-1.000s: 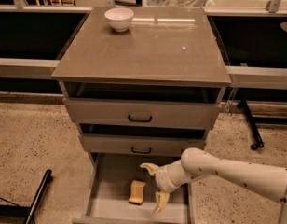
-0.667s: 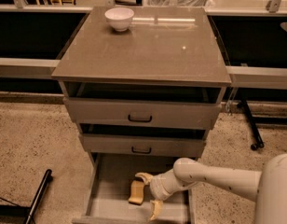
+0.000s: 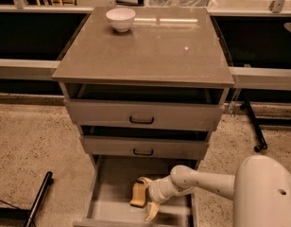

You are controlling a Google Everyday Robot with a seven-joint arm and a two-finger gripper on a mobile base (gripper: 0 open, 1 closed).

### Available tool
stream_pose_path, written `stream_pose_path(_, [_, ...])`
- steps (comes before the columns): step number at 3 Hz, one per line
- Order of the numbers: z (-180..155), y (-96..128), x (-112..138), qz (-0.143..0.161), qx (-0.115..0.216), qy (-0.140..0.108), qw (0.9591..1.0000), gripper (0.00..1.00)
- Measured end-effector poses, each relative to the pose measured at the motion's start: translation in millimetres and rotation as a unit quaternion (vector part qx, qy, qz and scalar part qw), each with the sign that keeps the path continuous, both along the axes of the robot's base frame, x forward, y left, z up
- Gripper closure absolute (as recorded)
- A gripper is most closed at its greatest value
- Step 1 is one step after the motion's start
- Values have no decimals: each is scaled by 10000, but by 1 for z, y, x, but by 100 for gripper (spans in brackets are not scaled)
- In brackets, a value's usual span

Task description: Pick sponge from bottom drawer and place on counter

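The pale-yellow sponge [image 3: 137, 194] lies on the grey floor of the pulled-out bottom drawer [image 3: 111, 198], near its middle. My gripper [image 3: 145, 198] reaches into the drawer from the right, on a white arm. It is open, with one cream finger just behind the sponge and the other in front of it, so the sponge's right end sits between them. The grey-brown counter [image 3: 150, 51] tops the cabinet above.
A white bowl [image 3: 120, 19] stands at the counter's back left. The two upper drawers [image 3: 143, 115] with black handles overhang the bottom drawer. A black bar [image 3: 39, 197] lies on the floor to the left. A chair leg [image 3: 255, 129] stands at the right.
My gripper has moved left and lower into the drawer. Its open fingers have gone from right of the sponge to either side of the sponge's right end. The sponge has not moved.
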State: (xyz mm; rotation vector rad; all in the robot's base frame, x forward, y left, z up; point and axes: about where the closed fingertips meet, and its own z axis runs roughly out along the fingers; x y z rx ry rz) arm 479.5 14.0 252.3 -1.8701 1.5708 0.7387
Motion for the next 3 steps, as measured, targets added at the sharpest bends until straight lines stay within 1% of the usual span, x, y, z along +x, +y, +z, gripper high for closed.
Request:
stream_pose_path(1, [-25,5,15,-691,68,141,9975,0])
stream_pose_path(2, [-54,17,25,-1238,255,307,9915,0])
stream_pose_path(3, [-84,28,28,-1472,493,511,9866,0])
